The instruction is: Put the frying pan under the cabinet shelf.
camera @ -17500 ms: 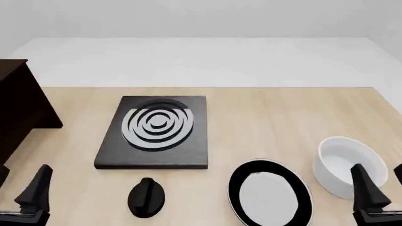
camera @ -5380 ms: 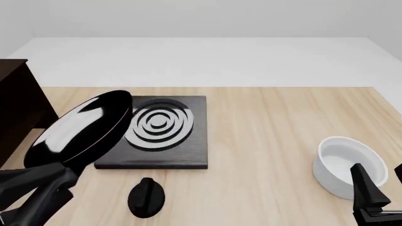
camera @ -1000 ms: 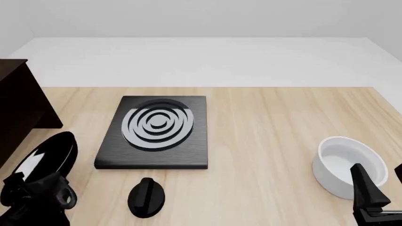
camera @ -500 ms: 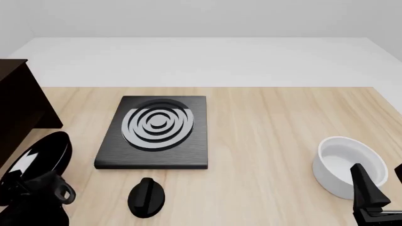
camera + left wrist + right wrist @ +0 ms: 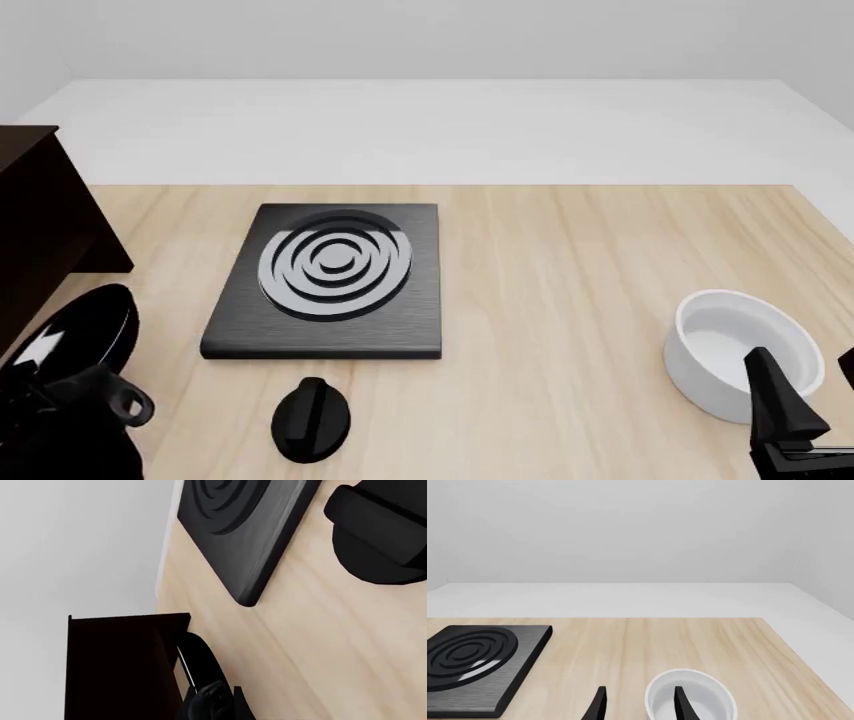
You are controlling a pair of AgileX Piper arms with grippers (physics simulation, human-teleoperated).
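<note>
The frying pan [image 5: 78, 328] is glossy black and stands tilted on edge at the near left, beside the dark brown cabinet shelf [image 5: 38, 235]. My left gripper [image 5: 74, 405] is shut on its handle end just below it. In the left wrist view the pan [image 5: 198, 661] shows as a thin curved rim right against the cabinet's [image 5: 113, 665] open side, with the left gripper [image 5: 215, 706] behind it. My right gripper [image 5: 785, 415] is open and empty at the near right; its fingers [image 5: 598, 705] show apart in the right wrist view.
A flat black square slab with grey rings [image 5: 334, 280] lies mid-left on the wooden table. A black oval knob-like object [image 5: 311, 418] lies near the front edge. A deep white bowl [image 5: 737, 345] stands at the near right, just beyond the right gripper.
</note>
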